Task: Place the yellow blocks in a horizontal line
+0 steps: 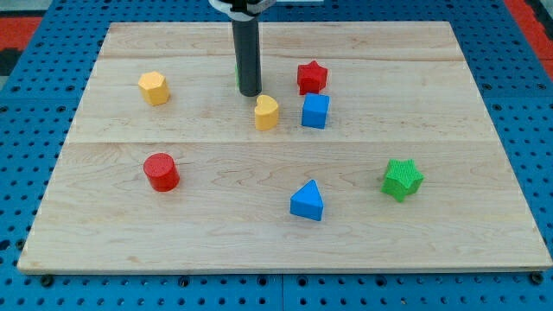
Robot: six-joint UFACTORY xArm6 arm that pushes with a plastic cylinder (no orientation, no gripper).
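Note:
Two yellow blocks lie on the wooden board (173, 233). A yellow hexagonal block (154, 88) sits at the view's upper left. A yellow heart-shaped block (266, 112) sits near the middle top. My tip (250, 92) stands just above and left of the heart-shaped block, close to it; I cannot tell if they touch. A sliver of green shows behind the rod's left edge (238, 76). The hexagonal block lies well to the tip's left.
A red star (312, 77) and a blue cube (315, 111) sit right of the yellow heart. A red cylinder (162, 172) lies at lower left, a blue triangular block (308, 201) at lower middle, a green star (402, 179) at right.

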